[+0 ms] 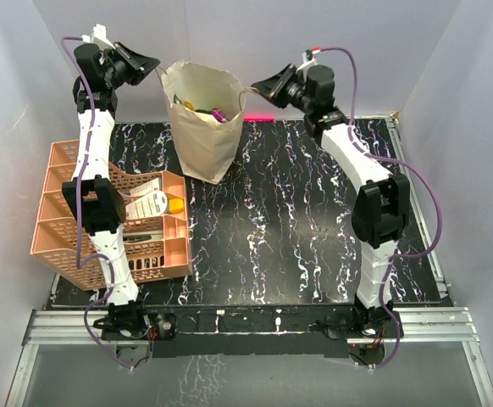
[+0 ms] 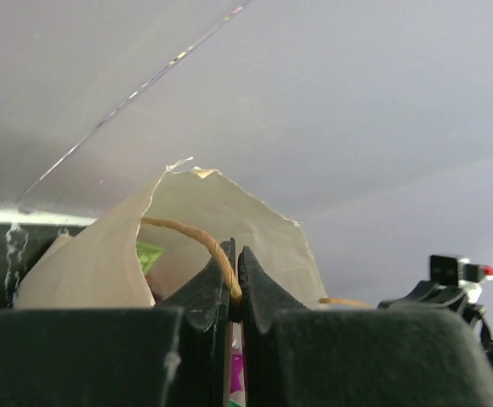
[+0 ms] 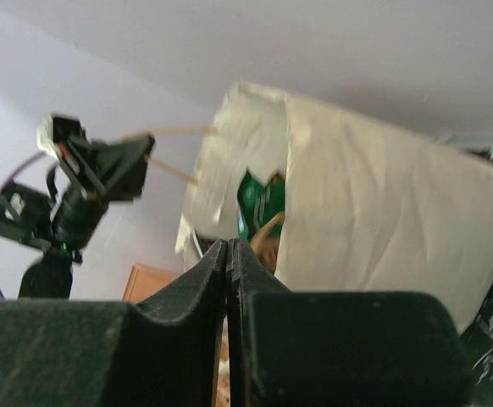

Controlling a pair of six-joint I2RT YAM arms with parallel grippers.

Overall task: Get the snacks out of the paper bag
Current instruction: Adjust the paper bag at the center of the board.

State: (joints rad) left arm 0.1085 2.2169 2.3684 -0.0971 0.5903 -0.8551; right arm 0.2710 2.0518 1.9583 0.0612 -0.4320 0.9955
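The paper bag [image 1: 202, 140] hangs mouth-up between my two grippers over the table's back left. Inside it lie snacks: a yellow packet [image 1: 197, 108] and a magenta one [image 1: 218, 114]. The right wrist view looks into the bag [image 3: 382, 229] at a green packet [image 3: 259, 199]. My left gripper [image 1: 151, 63] is shut on the bag's left handle [image 2: 197, 237], the cord pinched between its fingertips [image 2: 234, 250]. My right gripper [image 1: 258, 86] is shut at the right handle [image 3: 266, 231], whose cord runs into its closed jaws [image 3: 229, 246].
An orange mesh basket [image 1: 67, 161] with white tubes and bottles stands at the table's left edge, below the left arm. The black marbled table [image 1: 297, 220] stretches to the right and front. White walls close in behind and on both sides.
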